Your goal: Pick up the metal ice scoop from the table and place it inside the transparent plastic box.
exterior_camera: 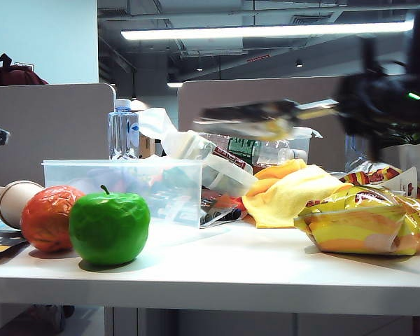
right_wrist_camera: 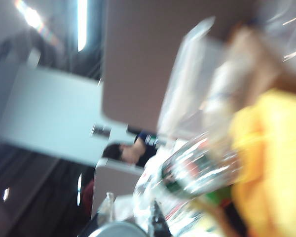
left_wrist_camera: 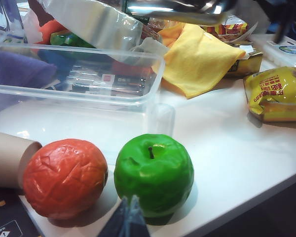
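Right gripper [exterior_camera: 336, 106] aloft over back clutter, blurred, clamped narrow on handle of shiny silver steel ice scoop [exterior_camera: 248, 119], bowl pointing toward low clear rectangular plastic box [exterior_camera: 122, 183], not yet above it. Left gripper [left_wrist_camera: 127, 217] raised, away from glossy green apple [left_wrist_camera: 154, 173], opening unreadable. Scoop likely stiff, light, slick; handle grip suits, may swivel.

The right end effector [exterior_camera: 336, 106] is motion-smeared — its grip unreadable (metal ice scoop [exterior_camera: 255, 117] blurred too).
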Motion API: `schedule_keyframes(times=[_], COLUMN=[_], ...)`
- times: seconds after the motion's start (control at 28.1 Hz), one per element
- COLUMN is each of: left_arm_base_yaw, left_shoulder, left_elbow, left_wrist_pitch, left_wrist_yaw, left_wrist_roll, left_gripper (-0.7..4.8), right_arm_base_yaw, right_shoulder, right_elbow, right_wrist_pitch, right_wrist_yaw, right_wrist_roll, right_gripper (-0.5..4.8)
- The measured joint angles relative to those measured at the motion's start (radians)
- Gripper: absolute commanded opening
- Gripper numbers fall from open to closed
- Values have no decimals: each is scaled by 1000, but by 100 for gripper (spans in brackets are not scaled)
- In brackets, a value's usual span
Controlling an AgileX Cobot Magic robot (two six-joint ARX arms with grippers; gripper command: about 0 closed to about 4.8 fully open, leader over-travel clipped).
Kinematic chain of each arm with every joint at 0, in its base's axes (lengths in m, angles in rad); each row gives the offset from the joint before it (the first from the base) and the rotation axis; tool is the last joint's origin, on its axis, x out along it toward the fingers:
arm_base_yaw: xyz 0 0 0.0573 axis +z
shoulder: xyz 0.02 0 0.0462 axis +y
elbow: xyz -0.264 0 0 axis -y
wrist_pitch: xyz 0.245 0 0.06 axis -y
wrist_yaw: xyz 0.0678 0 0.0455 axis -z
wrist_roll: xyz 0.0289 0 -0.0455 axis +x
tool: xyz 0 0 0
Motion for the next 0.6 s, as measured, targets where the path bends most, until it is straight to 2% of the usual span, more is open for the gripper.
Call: schedule_keyframes(times=[0.21, 0.36, 0.43, 0.5, 0.6], left_arm_base_yaw=[0, 0, 0, 0, 0], left_shoulder=[0, 0, 0, 0, 0], left_elbow=[0, 0, 0, 0, 0], left_wrist_pitch=[0, 0, 0, 0, 0], left_wrist_yaw=[0, 0, 0, 0, 0], left_wrist_roll=[0, 0, 0, 0, 0], left_gripper=[-5, -5, -5, -5, -5], right_arm_base_yaw=[159, 289, 328, 364, 393], right_shoulder=[0, 19, 82, 157, 227], right_elbow=[205, 445, 563, 671, 731], right_wrist_pitch=[-145, -427, -462, -516, -555], right_wrist_yaw=[-5, 21, -8, -26, -22], right_wrist_roll=[-238, -537, -647, -695, -750], right_gripper=[-3, -2, -2, -3, -2])
